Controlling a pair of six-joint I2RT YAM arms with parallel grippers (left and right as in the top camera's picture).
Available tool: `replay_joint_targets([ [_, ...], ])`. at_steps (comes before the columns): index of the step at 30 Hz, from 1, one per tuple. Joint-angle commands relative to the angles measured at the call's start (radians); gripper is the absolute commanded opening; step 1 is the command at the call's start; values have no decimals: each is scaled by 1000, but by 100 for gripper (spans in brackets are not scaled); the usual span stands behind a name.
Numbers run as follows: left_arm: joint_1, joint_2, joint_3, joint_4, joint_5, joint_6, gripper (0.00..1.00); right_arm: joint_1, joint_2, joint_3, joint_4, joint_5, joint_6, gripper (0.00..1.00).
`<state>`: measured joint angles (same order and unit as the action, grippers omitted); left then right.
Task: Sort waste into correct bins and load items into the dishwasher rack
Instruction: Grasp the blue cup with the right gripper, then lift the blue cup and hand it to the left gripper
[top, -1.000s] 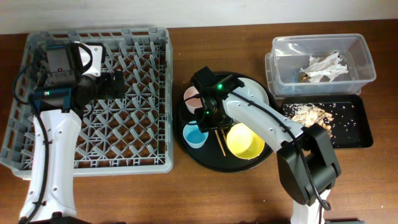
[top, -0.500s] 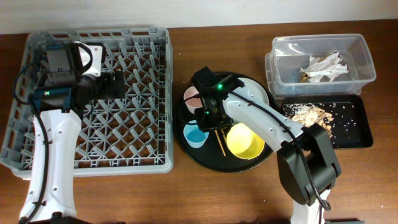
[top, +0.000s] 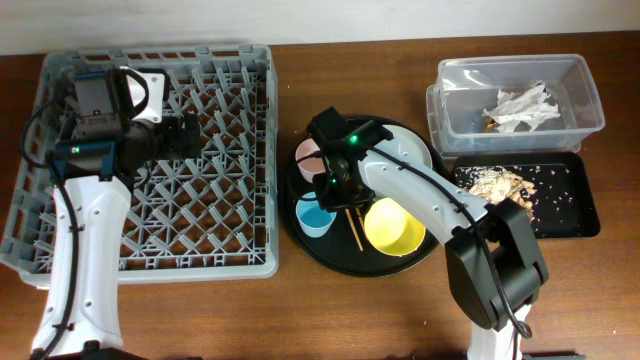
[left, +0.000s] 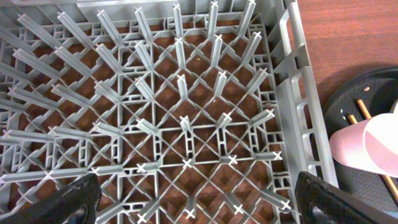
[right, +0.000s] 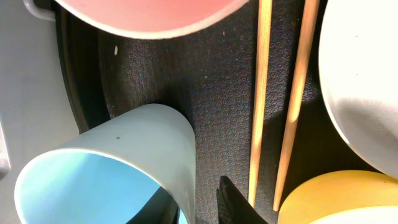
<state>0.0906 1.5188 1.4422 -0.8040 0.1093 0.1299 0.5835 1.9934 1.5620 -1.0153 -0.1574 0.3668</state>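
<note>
Bright, even light; soft close-ups

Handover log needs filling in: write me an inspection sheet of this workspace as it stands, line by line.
Surface: brown wooden table, bare wood showing around everything.
Job's things: dishwasher rack at left, no dishes in it; pink cup, blue cup, yellow bowl, plate and chopsticks all on the round black tray; napkins in the clear tub; food scraps in the shallow black tray.
Clutter: nothing seen.
Grippers: left gripper open over the rack, holding nothing; right gripper low over the round tray beside the blue cup, slightly open.
Cables: black cable looping over the rack's left edge.
Surroundings: pale wall along the far edge.
</note>
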Motion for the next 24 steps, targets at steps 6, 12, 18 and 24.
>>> replay_joint_targets([
  [6, -3, 3, 14, 2, 14, -8, 99, 5, 11, -6, 2, 8, 6, 21],
  [12, -3, 3, 14, 2, 14, -8, 99, 5, 9, -3, 2, -39, 6, 4],
  [18, -3, 3, 14, 2, 31, -10, 99, -47, -134, 105, -100, -240, -5, 4],
  [24, -3, 3, 14, -9, 357, -13, 99, -283, -339, 122, -83, -348, -18, 4],
])
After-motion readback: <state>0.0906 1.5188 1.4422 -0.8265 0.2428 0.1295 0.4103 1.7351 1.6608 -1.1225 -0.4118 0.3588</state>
